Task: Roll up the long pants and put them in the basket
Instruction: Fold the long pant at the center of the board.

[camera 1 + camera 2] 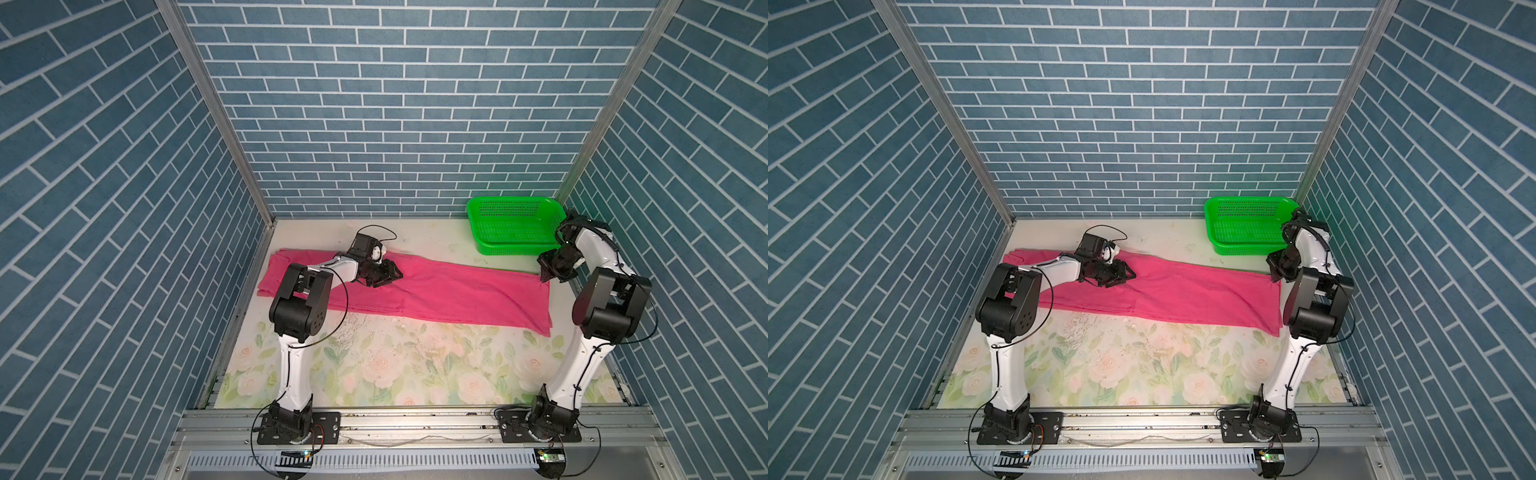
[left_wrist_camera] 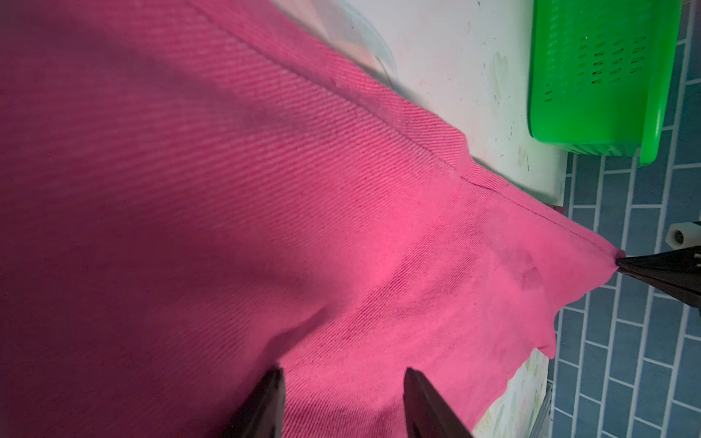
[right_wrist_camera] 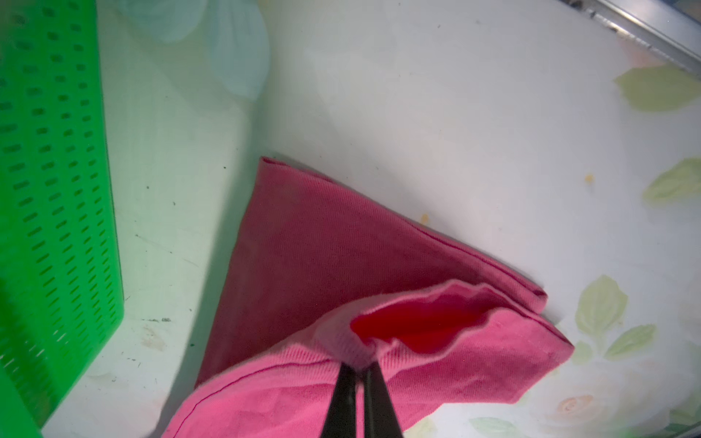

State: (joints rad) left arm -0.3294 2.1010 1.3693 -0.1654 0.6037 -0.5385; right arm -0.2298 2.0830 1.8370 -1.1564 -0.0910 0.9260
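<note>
Pinching the hem: right gripper [image 1: 545,280] clamped on the long pants [image 1: 449,291], left gripper [image 1: 390,277] held apart above them.
The pants lie flat across the far half of the flowered table [image 1: 374,374], stretched from 9 o'clock to 3 o'clock in both top views. The right jaws are closed on a small tuft of the edge at the 3 o'clock end, the cloth drawn to a point there; an opening gapes beside the fingers [image 3: 341,402]. The left jaws stand apart over the cloth near the middle of the view — contact cannot be told. The green basket [image 1: 511,243] sits at 1 o'clock, near the pants but clear of them.
</note>
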